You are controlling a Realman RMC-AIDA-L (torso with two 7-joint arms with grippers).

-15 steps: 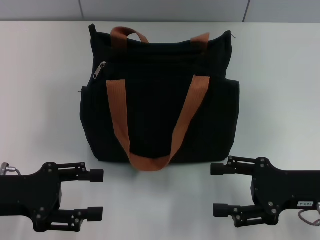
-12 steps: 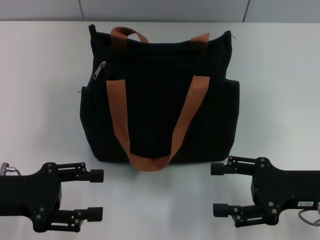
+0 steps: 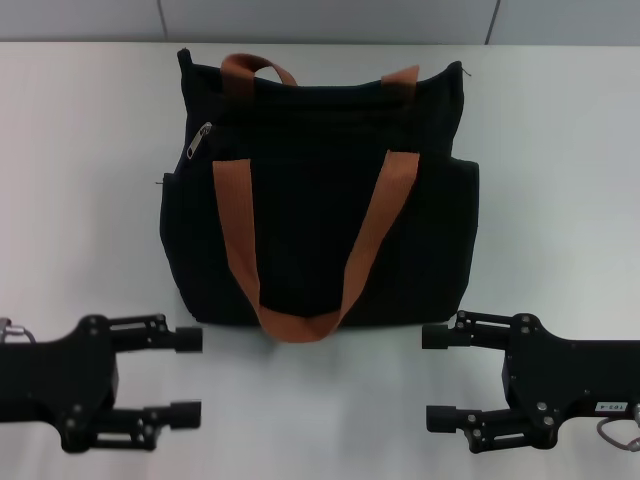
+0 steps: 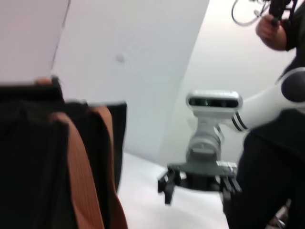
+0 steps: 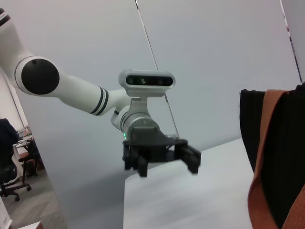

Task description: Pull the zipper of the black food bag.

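The black food bag (image 3: pixel 315 215) lies on the white table, one rust-orange strap handle (image 3: pixel 375 235) draped over its front, the other at its top edge. The zipper's small silver pull tab (image 3: pixel 200 140) shows near the bag's upper left corner. My left gripper (image 3: pixel 188 376) is open near the table's front, below the bag's left corner and apart from it. Below the bag's right corner my right gripper (image 3: pixel 435 378) is open too, holding nothing. The left wrist view shows the bag's side (image 4: pixel 28 157) and the right gripper (image 4: pixel 198 183) farther off. The right wrist view shows the left gripper (image 5: pixel 162 160) and the bag's edge (image 5: pixel 286 157).
The white table (image 3: pixel 560 150) spreads bare on both sides of the bag. A grey wall runs along its far edge. A person (image 4: pixel 281 95) stands behind the right arm in the left wrist view.
My left gripper has shifted slightly left and farther from me. The right gripper and the bag have not moved.
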